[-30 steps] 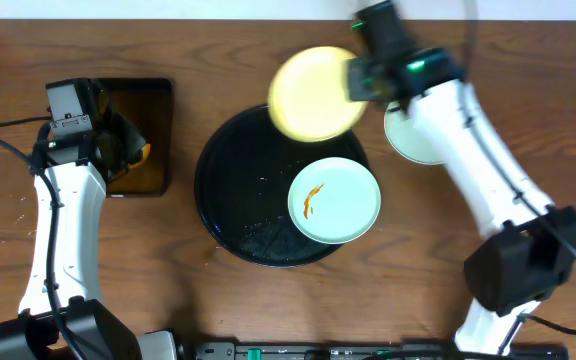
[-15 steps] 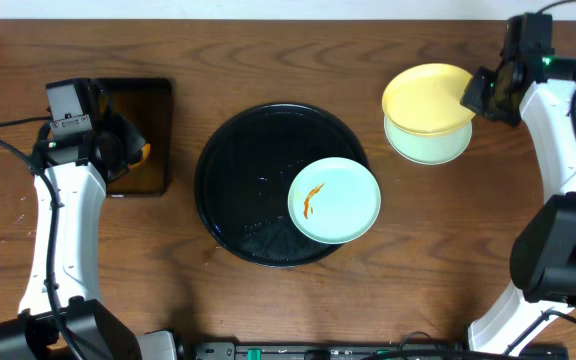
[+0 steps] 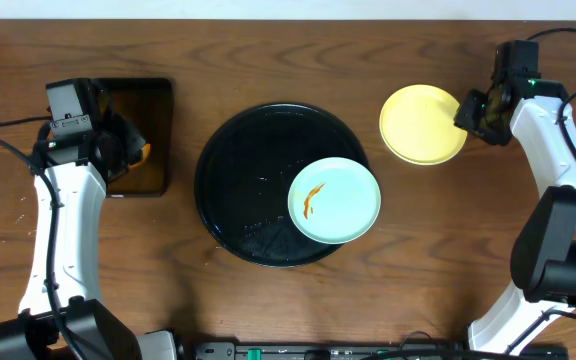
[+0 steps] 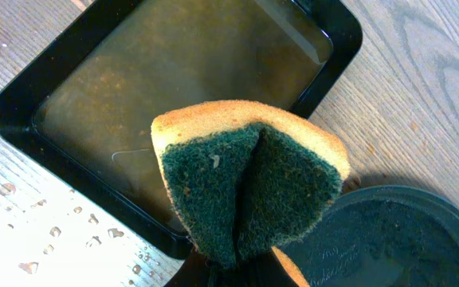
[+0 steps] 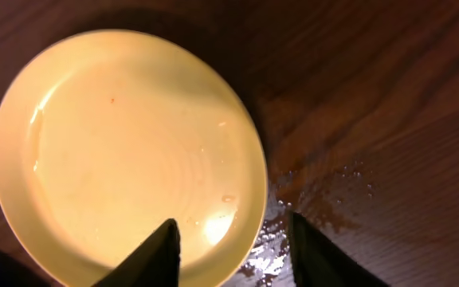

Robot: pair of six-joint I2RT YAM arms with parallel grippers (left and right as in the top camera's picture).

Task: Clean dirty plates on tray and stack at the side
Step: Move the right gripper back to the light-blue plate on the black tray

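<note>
A pale yellow plate (image 3: 423,123) lies flat on the table to the right of the large round black tray (image 3: 238,180); it looks wet and clean in the right wrist view (image 5: 126,151). My right gripper (image 3: 471,112) is open, its fingers (image 5: 229,247) above that plate's right rim. A mint-blue plate (image 3: 334,200) with an orange sauce streak lies on the tray's right part. The second mint-blue plate does not show. My left gripper (image 3: 128,150) is shut on a folded green-and-yellow sponge (image 4: 249,179).
A smaller rectangular black tray (image 3: 148,110) with brownish liquid (image 4: 174,80) stands at the left, under the sponge. Water drops (image 5: 317,199) lie on the wood beside the yellow plate. The round tray's edge also shows in the left wrist view (image 4: 389,239).
My right arm carried the yellow plate from above the round tray to the right and set it down over the mint-blue plate there, then opened. The left arm has not moved.
</note>
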